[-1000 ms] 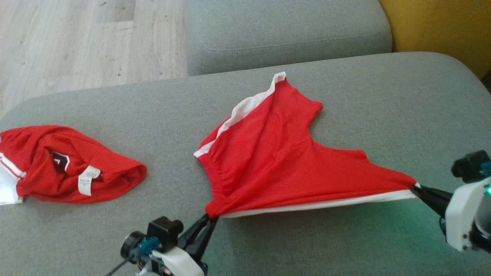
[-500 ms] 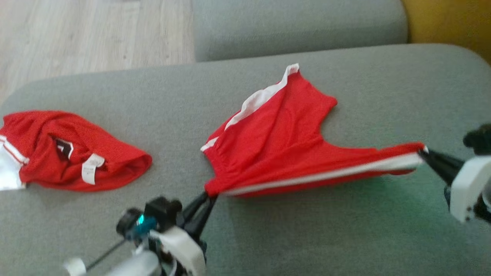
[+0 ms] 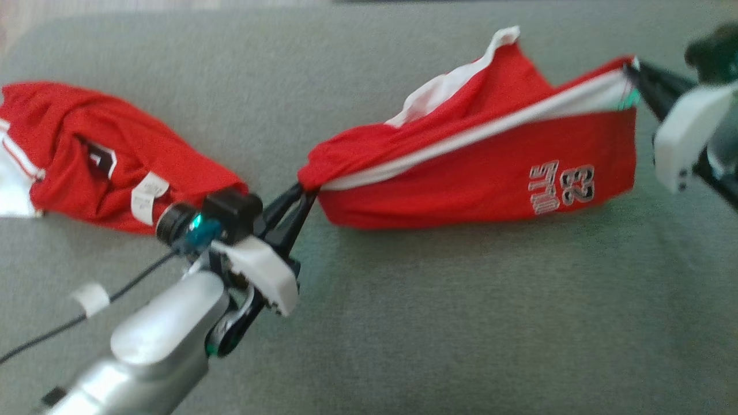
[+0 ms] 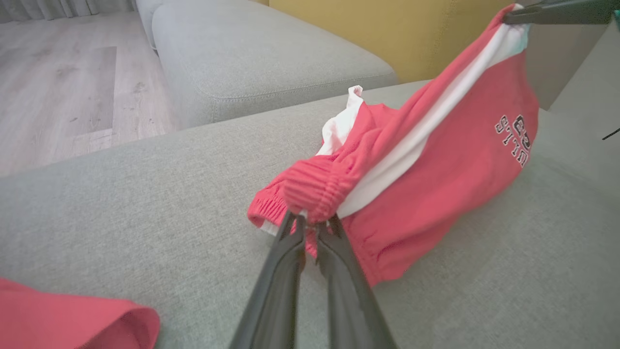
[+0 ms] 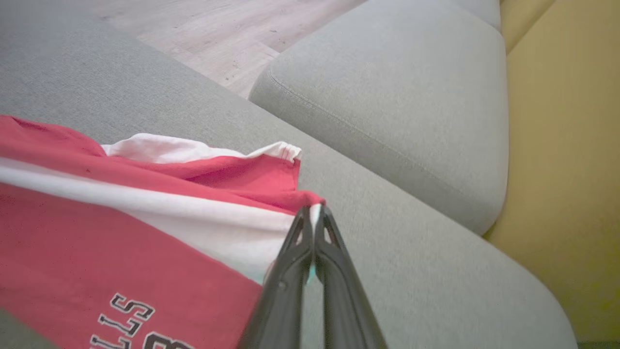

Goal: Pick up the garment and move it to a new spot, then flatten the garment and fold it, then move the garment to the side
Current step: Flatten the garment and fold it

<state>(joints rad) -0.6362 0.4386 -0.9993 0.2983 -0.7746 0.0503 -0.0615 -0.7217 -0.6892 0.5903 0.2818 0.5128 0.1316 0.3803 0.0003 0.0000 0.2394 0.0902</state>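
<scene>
The garment is a pair of red shorts with a white side stripe and a printed number. It hangs stretched between both grippers above the grey cushion. My left gripper is shut on the elastic waistband corner. At the upper right of the head view my right gripper is shut on the hem corner by the stripe. The lower panel droops and touches the cushion; the far leg is bunched behind it.
A second red garment lies crumpled on the cushion's left end, also seen in the left wrist view. Another grey cushion stands behind, with wooden floor and a yellow wall beyond.
Both grippers have moved with the shorts, which were lying spread on the cushion and now hang taut with the numbered side showing. The head camera has tilted down.
</scene>
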